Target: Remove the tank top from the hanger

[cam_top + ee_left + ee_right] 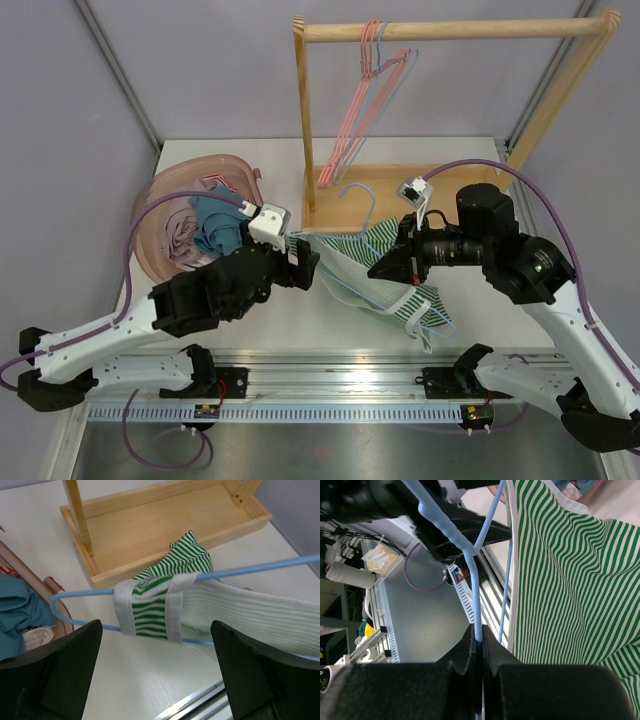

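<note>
The green-and-white striped tank top (384, 240) hangs on a light blue hanger (371, 203) held low over the table in front of the rack. My right gripper (384, 268) is shut on the hanger wire (475, 605), with the striped cloth (570, 580) beside it. My left gripper (304, 263) is open and empty at the top's left end. In the left wrist view its fingers (50, 675) stand wide apart, just short of the white-edged strap (150, 607) looped over the hanger bar (245, 570).
A wooden clothes rack (450, 30) with pink and blue hangers (365, 90) stands at the back on its wooden base tray (150, 525). A pink basket (165, 185) of clothes sits at the left. The metal rail (330, 375) runs along the near edge.
</note>
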